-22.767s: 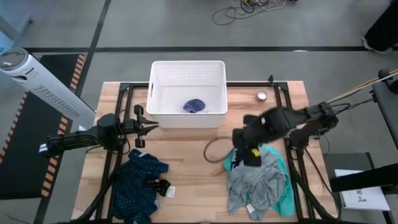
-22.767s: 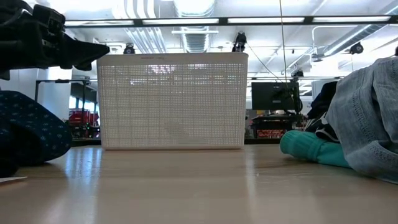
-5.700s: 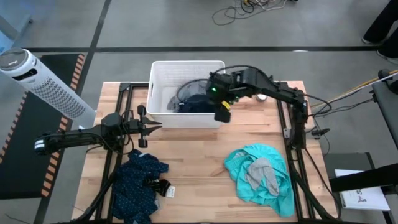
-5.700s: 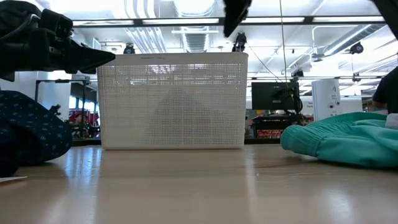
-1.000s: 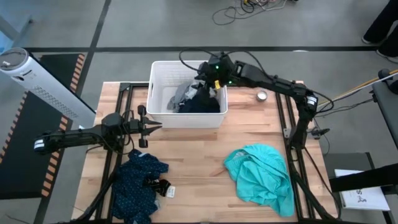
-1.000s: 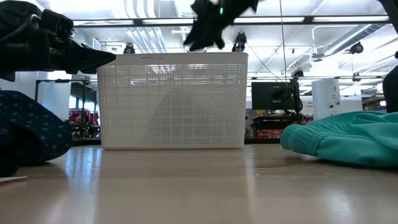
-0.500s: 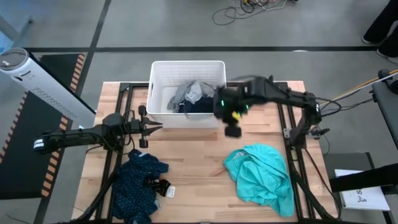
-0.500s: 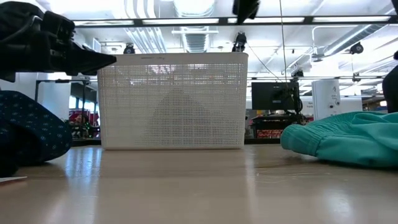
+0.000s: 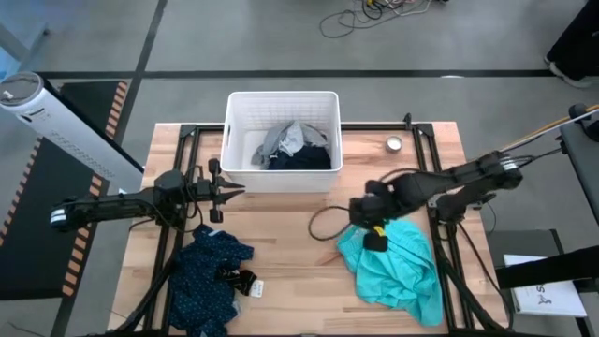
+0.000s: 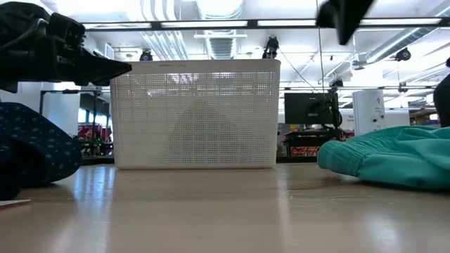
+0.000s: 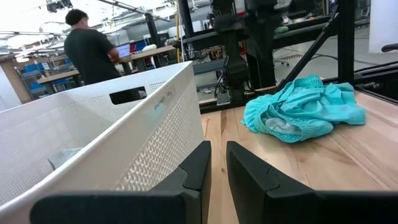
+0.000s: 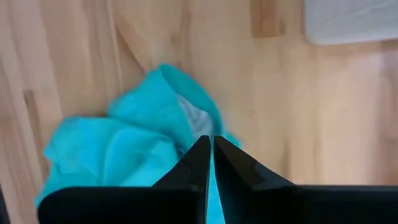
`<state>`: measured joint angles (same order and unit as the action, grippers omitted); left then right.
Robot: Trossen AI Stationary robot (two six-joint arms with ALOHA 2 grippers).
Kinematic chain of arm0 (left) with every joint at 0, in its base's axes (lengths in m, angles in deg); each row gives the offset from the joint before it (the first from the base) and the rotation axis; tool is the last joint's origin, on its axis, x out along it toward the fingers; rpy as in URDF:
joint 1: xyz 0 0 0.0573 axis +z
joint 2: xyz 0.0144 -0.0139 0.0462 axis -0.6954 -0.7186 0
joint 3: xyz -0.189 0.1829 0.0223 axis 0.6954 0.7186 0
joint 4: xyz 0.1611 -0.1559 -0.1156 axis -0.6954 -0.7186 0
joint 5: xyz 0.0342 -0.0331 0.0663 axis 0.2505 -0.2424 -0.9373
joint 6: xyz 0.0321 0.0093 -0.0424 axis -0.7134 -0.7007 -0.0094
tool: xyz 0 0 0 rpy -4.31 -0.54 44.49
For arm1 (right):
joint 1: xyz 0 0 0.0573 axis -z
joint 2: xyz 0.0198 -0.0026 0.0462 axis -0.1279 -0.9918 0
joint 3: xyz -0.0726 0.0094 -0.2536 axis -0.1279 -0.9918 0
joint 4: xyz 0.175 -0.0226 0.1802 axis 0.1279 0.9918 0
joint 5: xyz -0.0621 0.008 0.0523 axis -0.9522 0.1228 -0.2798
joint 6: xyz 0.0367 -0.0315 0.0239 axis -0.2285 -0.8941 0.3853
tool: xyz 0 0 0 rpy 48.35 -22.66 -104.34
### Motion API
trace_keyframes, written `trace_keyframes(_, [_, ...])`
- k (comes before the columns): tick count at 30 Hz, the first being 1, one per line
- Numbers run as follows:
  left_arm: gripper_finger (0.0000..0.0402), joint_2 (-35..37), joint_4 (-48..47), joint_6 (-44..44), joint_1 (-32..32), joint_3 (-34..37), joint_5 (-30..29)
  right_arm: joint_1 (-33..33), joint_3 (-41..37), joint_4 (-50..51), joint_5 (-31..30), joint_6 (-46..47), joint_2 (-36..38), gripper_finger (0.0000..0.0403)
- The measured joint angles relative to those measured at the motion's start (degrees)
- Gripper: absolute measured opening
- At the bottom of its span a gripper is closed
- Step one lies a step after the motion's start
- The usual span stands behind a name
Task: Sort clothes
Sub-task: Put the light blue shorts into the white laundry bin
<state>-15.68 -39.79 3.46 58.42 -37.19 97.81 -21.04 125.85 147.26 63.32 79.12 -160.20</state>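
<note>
The white basket (image 9: 281, 140) stands at the table's far middle, holding a grey garment (image 9: 285, 140) and a navy one (image 9: 304, 159). A teal garment (image 9: 398, 267) lies crumpled on the table at the near right, also visible in the right wrist view (image 12: 124, 155). A dark navy patterned garment (image 9: 211, 271) lies at the near left. My right gripper (image 9: 372, 232) hovers shut and empty over the teal garment's far left part, pointing steeply down. My left gripper (image 9: 225, 191) waits level beside the basket's near left corner, shut on nothing.
A small silver round thing (image 9: 394, 143) sits at the table's far right. A dark cable loop (image 9: 323, 225) hangs from my right arm between the basket and the teal garment. A white tower fan (image 9: 56, 117) stands off the table's left. Bare wood shows in the table's middle.
My right gripper has swung from above the basket toward the table's near right, sinking a little and tipping from slanted to pointing steeply down. It now hangs over the teal garment. The grey garment lies in the basket.
</note>
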Motion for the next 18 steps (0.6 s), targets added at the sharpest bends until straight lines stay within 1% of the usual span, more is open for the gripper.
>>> trace_keyframes(5, [0.0038, -0.59, 0.00, 0.07, -0.01, 0.00, 0.00, -2.47, -14.23, -11.41, 0.01, 7.44, 8.35, 0.0007])
trace_keyframes(9, [0.0038, -1.05, 0.44, -0.23, 0.00, 0.00, 0.00, -3.30, -22.42, -19.12, 0.03, 11.70, 12.09, 0.0007])
trace_keyframes(13, [0.0038, -1.18, 1.19, -0.35, -0.01, 0.00, 0.00, -3.17, -26.86, -20.10, -0.10, 16.61, 12.00, 0.0021])
trace_keyframes(16, [0.0038, -1.18, 1.41, -0.37, -0.01, 0.00, 0.00, -3.19, -28.70, -20.47, 0.59, 18.85, 10.44, 0.0050])
trace_keyframes(18, [0.0038, -1.18, 1.46, -0.37, -0.01, 0.00, 0.00, -3.19, -29.68, -20.92, 3.10, 20.97, 9.11, 0.0075])
